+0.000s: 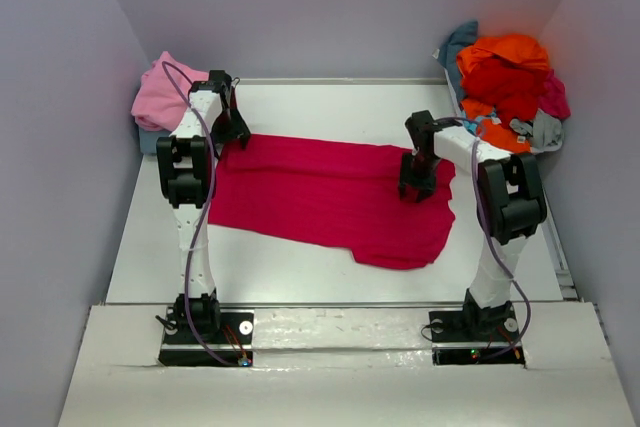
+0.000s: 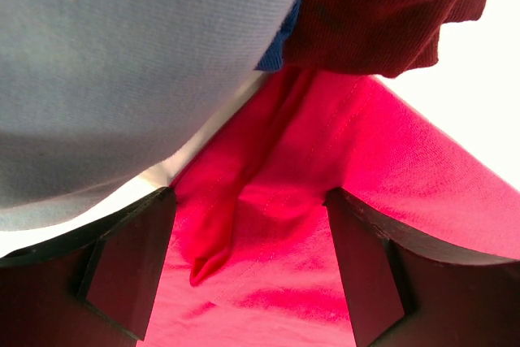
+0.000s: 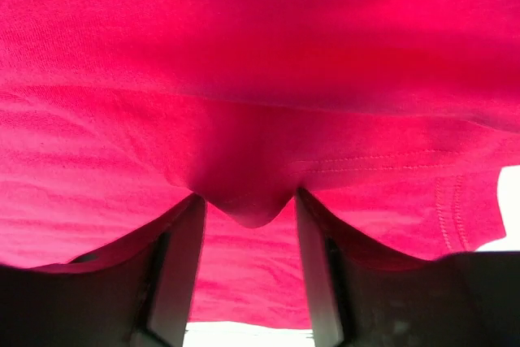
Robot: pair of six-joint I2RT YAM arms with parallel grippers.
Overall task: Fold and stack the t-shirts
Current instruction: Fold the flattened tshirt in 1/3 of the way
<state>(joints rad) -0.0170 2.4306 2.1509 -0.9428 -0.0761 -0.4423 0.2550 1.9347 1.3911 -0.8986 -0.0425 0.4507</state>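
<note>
The magenta-red t-shirt (image 1: 320, 197) is spread flat mid-surface (image 1: 300, 277). A bunched fold near its right edge sits between the closing fingers of the right gripper (image 1: 417, 189). The left gripper (image 1: 232, 132) is held open astride a ridge at the far-left corner, crowded by the pink t-shirt pile (image 1: 160, 97). An orange-topped heap (image 1: 505, 77) is noted far right.

White table top (image 1: 290, 272) fills centre of frame, matte. Pale lavender-grey walls on three sides: back wall (image 1: 330, 7) across top, left wall (image 1: 60, 167), right wall (image 1: 605, 207). Thin pale strip (image 1: 340, 81) along table's far edge, rail (image 1: 556, 247) down right edge. Glossy white board (image 1: 340, 372) across bottom. Light even, soft; faint glare on board.
</note>
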